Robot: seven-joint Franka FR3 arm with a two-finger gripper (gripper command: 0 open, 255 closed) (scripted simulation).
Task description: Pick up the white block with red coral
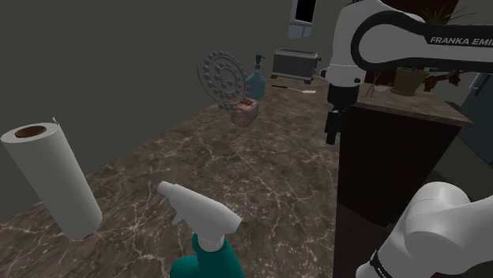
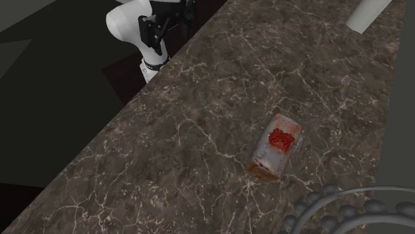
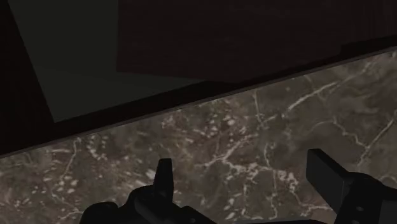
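The pick has not begun in any visible way. The all-black two-finger gripper [image 3: 242,164] hangs over the edge of the dark brown, white-veined marble counter [image 2: 166,166], close by the dark box stand [image 1: 395,182], with its fingers [image 3: 164,178] spread wide and nothing between them. The small whitish block with rust-stained edges and a red coral-like patch on top [image 2: 278,145] lies flat on the counter, untouched. It is well apart from the gripper, out across the surface away from the stand. A round grey studded rack [image 1: 223,77] stands just beyond the block, farther from the gripper. By my judgement every step is left: carrying the open gripper over the block, lowering around it, closing, and lifting.
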